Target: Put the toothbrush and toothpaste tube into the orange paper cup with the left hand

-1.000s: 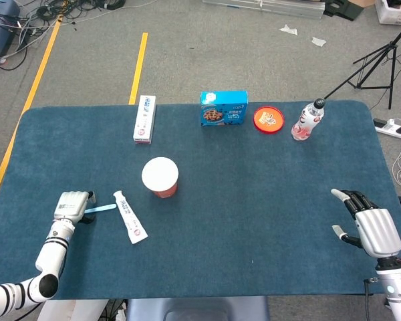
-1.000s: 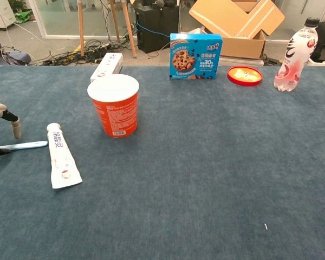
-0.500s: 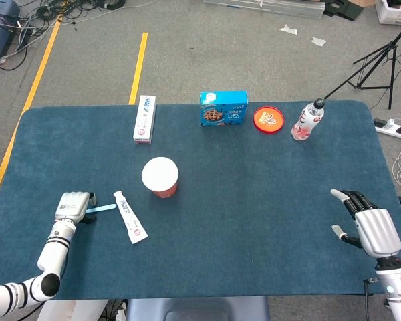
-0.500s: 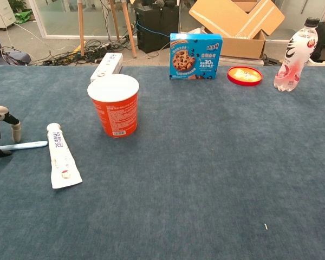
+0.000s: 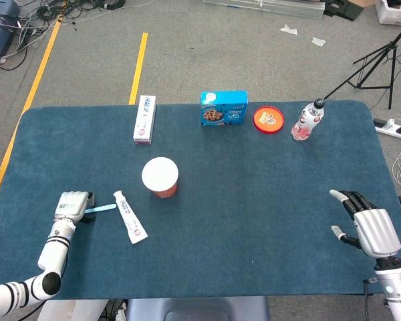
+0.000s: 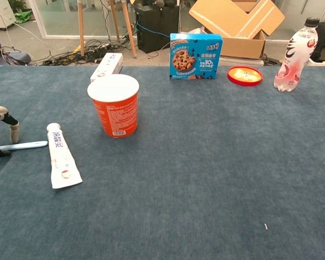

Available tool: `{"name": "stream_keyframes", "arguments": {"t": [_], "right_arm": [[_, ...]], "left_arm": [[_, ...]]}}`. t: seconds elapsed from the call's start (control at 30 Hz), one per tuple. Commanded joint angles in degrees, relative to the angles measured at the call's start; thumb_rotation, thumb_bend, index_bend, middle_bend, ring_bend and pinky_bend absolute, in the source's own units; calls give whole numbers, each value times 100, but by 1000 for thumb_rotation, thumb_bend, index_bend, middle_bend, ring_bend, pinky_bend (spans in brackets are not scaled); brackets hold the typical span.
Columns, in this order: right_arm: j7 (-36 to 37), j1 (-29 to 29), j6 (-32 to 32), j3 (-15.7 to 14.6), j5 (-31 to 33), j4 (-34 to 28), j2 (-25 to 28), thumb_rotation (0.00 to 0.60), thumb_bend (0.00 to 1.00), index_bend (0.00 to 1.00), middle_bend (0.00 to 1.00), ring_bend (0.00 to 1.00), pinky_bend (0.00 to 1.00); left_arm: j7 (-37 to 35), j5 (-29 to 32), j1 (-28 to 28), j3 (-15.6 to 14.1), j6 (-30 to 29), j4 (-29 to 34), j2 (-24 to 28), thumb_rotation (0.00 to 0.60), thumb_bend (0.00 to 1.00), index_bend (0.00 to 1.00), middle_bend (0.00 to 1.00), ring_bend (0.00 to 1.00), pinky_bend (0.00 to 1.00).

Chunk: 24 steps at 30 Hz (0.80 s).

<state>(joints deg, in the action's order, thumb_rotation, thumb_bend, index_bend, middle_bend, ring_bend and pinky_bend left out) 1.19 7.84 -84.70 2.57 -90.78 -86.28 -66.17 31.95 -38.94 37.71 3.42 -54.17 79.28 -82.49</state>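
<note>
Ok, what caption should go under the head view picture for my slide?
Left hand at the toothbrush, beside the toothpaste and orange cup on a blue table.

Reading labels from my station. Blue cardboard cookie box (image 6: pixel 195 56) at table's far edge: "30%" legible on front in chest view, Chinese characters around it too small for me to make out. White toothpaste tube (image 6: pixel 61 156): blue characters along its length, I can't resolve them. Orange paper cup (image 6: pixel 115 105): small white print block low on wall, illegible. White-and-pink plastic bottle (image 6: pixel 294 55): dark curved logo, unreadable.
</note>
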Motion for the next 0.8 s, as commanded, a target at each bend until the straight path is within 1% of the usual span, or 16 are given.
{"name": "stream_keyframes", "arguments": {"t": [0.03,0.33,0.8], "right_arm": [[-8,2,3,-2,-3,-1,-4,600,166,216,259,223,523],[-5,2,2,-8,-9,-4,-6,600,166,216,260,223,522],[-2,6,8,-12,-10,-2,-6,600,166,216,260,223,523]], "left_arm": [[8,1,-1,6,-3,-17,-8,600,252,461,1000,1000,1000],[47,-8,-18,17,-31,-97,-74,600,252,488,1000,1000,1000],[123,36,-40,47,-43,-211,-170,600,252,493,1000,1000,1000]]}}
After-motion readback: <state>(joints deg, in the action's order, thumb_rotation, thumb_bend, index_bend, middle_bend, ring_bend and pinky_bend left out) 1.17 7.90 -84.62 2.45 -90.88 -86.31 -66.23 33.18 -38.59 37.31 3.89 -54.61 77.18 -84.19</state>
